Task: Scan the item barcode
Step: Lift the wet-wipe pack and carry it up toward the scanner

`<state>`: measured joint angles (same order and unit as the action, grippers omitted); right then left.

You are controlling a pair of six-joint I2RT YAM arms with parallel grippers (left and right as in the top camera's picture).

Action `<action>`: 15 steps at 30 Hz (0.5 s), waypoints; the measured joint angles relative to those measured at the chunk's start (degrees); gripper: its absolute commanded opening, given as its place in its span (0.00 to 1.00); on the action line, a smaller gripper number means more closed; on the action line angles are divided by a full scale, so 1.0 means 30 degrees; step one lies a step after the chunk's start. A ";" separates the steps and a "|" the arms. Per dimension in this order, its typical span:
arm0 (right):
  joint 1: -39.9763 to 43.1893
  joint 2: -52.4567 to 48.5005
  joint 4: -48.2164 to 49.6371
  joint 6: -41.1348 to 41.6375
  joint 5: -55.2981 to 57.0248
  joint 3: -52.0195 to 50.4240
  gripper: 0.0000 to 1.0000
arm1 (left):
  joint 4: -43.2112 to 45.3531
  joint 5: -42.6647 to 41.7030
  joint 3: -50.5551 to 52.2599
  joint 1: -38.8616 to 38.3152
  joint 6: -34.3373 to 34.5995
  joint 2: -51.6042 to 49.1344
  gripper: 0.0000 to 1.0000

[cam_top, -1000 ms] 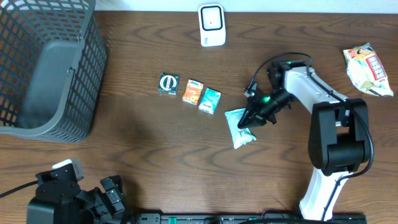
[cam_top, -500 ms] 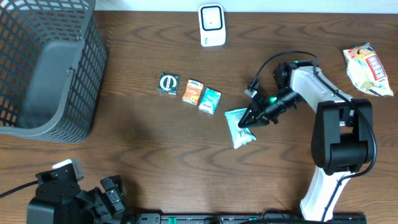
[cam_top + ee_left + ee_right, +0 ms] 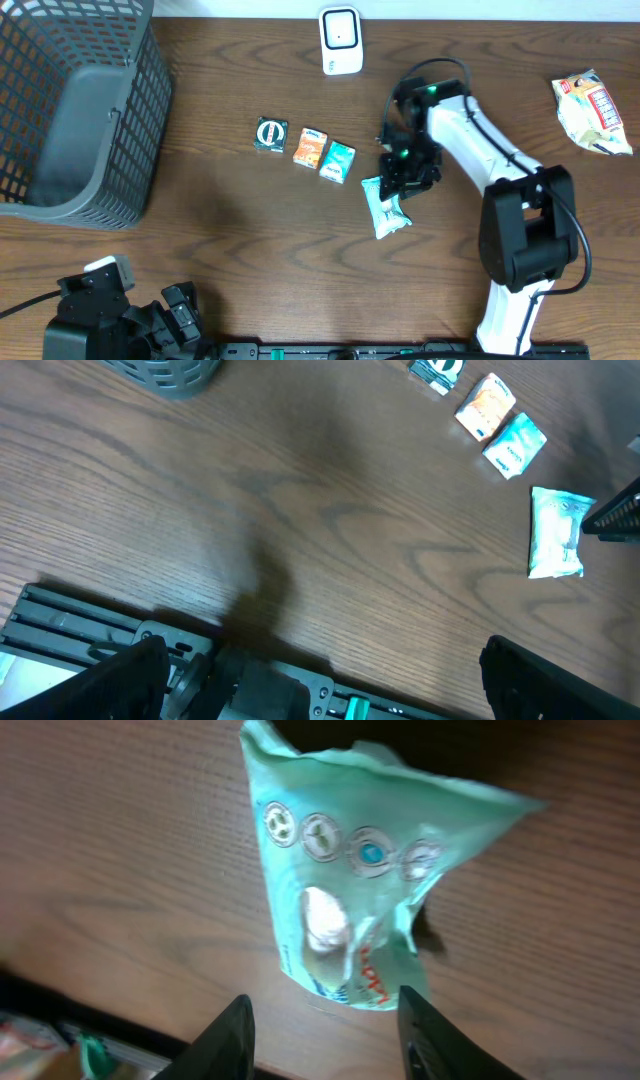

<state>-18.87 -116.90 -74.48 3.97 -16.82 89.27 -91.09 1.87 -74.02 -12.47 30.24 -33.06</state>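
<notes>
Pickup comes first, I judge. The teal pouch (image 3: pixel 385 207) lies flat on the worktop (image 3: pixel 230 250), on the robot's side of the scanner (image 3: pixel 340 40) and well apart from it. It has to be lifted and shown to that scanner.

The right gripper (image 3: pixel 322 1015) hangs over the pouch's end nearest the scanner. Its jaws are apart and grip nothing, and the pouch sits just beyond the fingertips. The left gripper (image 3: pixel 320 660) sits far from the scanner at the robot's edge of the worktop, jaws wide and empty.

To do this well, lower the right jaws until they straddle that crumpled end, then close on the film rather than on the bulge of the contents, so the thin pouch does not slide out. No barcode shows on the upturned face. It is likely underneath, so the pouch will probably need turning once lifted, with that side held square to the scanner's window.

The right wrist view alone gives the pouch's surface: a row of round icons, a white patch and the creases. It shows nothing of the scanner.

The overhead view alone shows the scanner. It also shows three small packets (image 3: pixel 308 148) between the scanner and the pouch, a basket (image 3: pixel 80 110) far off to one side and a snack bag (image 3: pixel 592 112) far to the other.

The left wrist view shows the pouch and packets from well above, but no scanner.
</notes>
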 measured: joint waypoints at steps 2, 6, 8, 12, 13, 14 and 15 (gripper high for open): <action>-0.0692 0.0058 0.0124 0.0291 0.0641 0.0000 0.41 | 0.0000 0.0000 0.0000 0.0000 -0.0007 0.0000 0.97; -0.2171 0.0058 0.0772 0.1610 0.2696 -0.0204 0.37 | 0.0000 -0.0007 0.0000 0.0000 0.0000 0.0000 0.97; -0.2892 0.0058 0.1341 0.2543 0.4087 -0.0597 0.37 | 0.0007 0.0000 0.0000 0.0000 0.0000 0.0000 0.98; -0.3971 0.0058 0.2805 0.3519 0.6390 -0.1530 0.37 | 0.0000 0.0000 0.0000 0.0000 -0.0007 0.0000 0.98; -0.4182 0.0066 0.3104 0.3636 0.6870 -0.1690 0.37 | 0.0000 0.0000 0.0000 0.0000 0.0000 0.0000 0.98; -0.4393 0.0066 0.3344 0.3723 0.7344 -0.1821 0.37 | 0.0000 -0.0007 0.0000 0.0000 -0.0007 0.0000 0.98; -0.4619 0.0058 0.3621 0.3840 0.7817 -0.1945 0.37 | 0.0000 0.0000 0.0000 0.0000 0.0000 0.0000 0.98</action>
<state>-32.73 -116.73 -63.61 15.49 6.63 83.44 -91.09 1.87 -74.02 -12.47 30.24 -33.06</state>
